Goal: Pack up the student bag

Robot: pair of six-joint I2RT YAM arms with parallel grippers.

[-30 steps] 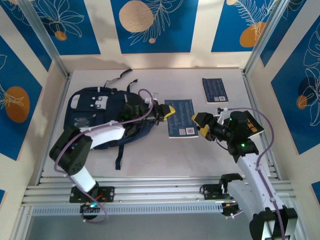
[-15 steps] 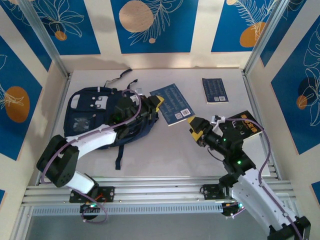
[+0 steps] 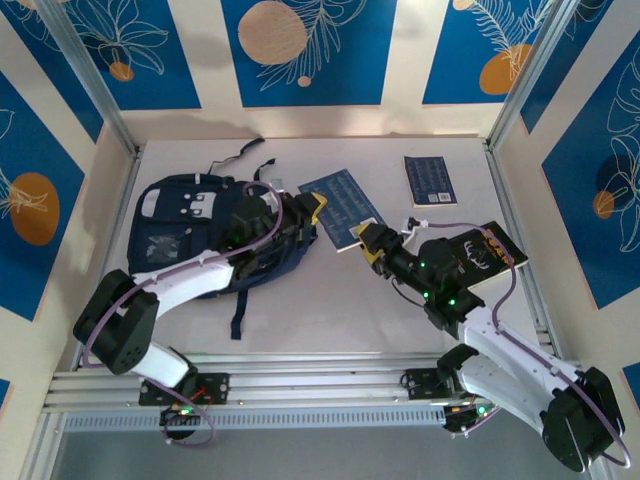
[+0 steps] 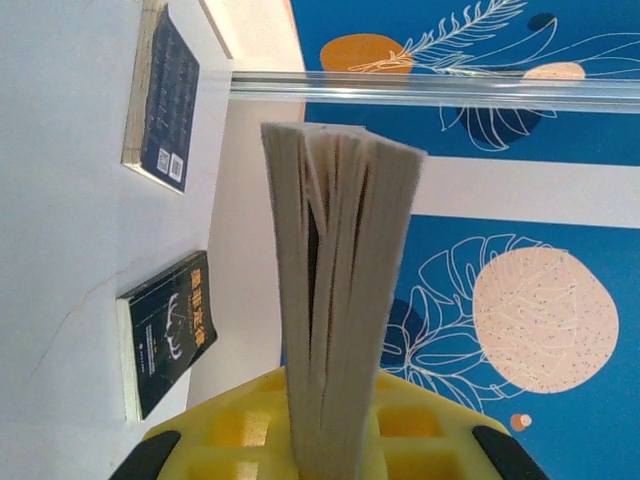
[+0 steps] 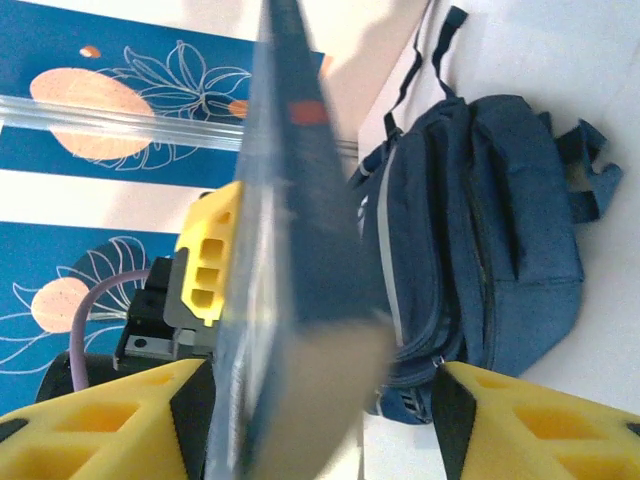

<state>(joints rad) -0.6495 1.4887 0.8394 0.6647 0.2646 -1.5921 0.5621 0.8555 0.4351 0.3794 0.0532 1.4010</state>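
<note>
Since a second ago the right gripper (image 3: 369, 243) has swung over to the blue book (image 3: 343, 200), which the left gripper (image 3: 315, 210) holds beside the student bag (image 3: 190, 235). Overhead: one bag and three books, counting the far book (image 3: 430, 180) and the black book (image 3: 497, 243); none is packed yet. Left wrist: the fingers (image 4: 240, 432) pinch the blue book. Right wrist: the fingers (image 5: 500, 420) are spread astride it.

The white desk (image 3: 300, 310) carries the student bag (image 3: 190, 235) at left, a blue book (image 3: 430, 180) at far right, and a black book (image 3: 497, 243) near it.

White table (image 3: 330, 300), blue leaf-print walls (image 3: 300, 50), metal rails (image 3: 300, 385)
</note>
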